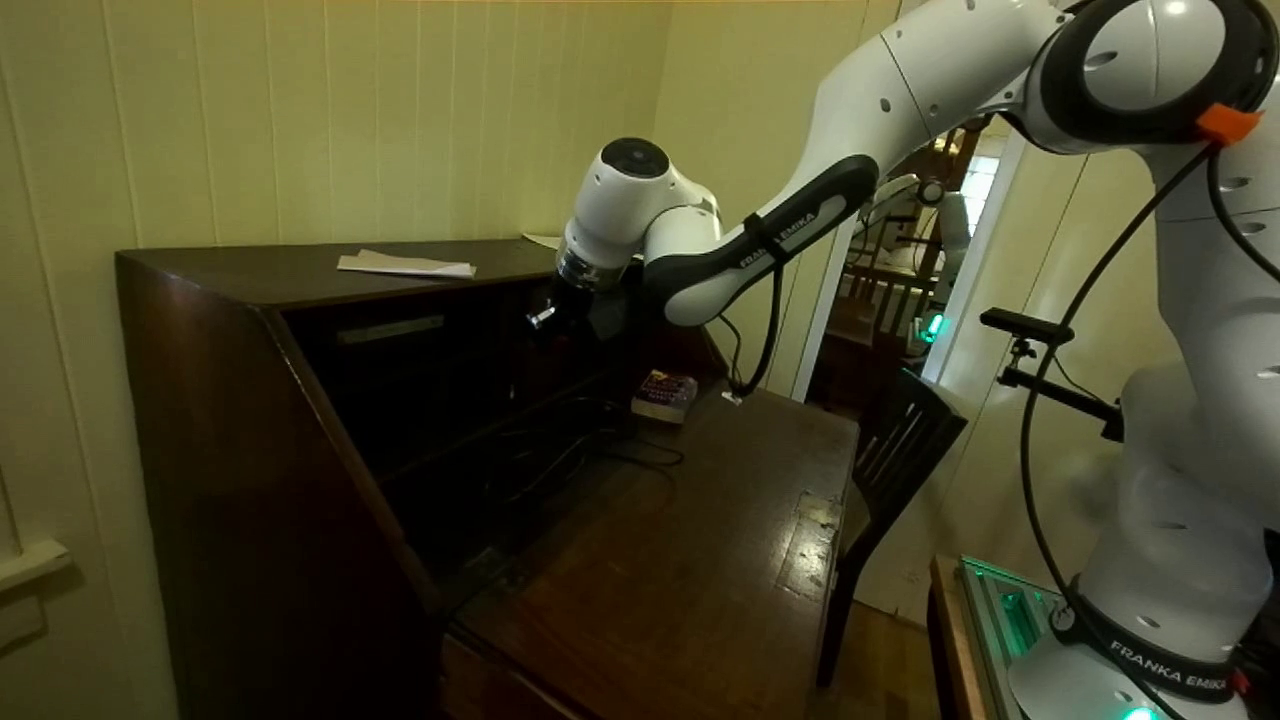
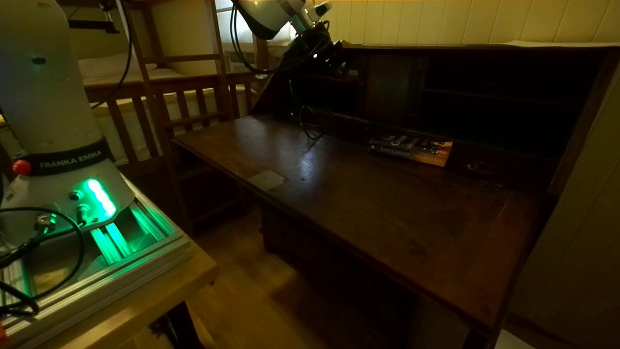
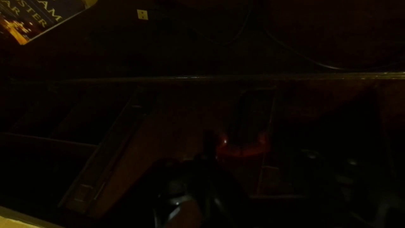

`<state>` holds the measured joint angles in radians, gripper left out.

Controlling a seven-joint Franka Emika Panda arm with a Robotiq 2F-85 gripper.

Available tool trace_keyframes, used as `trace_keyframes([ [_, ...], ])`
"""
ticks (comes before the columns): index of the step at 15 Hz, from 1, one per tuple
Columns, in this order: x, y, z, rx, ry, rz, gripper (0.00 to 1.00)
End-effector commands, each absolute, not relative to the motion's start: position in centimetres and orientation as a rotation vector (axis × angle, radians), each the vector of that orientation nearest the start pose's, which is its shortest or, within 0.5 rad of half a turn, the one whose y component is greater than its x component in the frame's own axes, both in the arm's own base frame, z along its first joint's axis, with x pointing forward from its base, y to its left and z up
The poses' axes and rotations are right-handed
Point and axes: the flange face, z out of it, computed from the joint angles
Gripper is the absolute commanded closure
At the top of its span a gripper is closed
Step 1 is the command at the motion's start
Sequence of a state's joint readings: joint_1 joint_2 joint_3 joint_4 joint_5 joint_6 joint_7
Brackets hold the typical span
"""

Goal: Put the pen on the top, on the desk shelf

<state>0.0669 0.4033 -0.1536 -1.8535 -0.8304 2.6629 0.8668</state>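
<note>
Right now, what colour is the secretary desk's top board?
Dark brown; the top board shows best in an exterior view.

Pose: my arm (image 1: pixel 890 98), bent, arches high from its base (image 1: pixel 1130 650); the wrist (image 1: pixel 612 210) slants downward, carrying my gripper (image 2: pixel 335 59), its grip too dark to read.

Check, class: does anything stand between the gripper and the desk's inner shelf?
Nothing visible does, though shadow could hide something. In the wrist view, no loose object shows before the inner shelf. In an exterior view, the gripper hangs higher than the paperback, which looks out of the way.
</note>
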Motion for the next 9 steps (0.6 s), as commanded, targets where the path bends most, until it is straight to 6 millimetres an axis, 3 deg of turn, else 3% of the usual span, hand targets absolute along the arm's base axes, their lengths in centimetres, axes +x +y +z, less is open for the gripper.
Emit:
trace_keyframes([
  [1, 67.5, -3.5, 34.8, -3.34, 0.334, -1.001, 0.76],
  [9, 66.6, -5.5, 34.8, -3.366, 0.23, -0.959, 0.76],
])
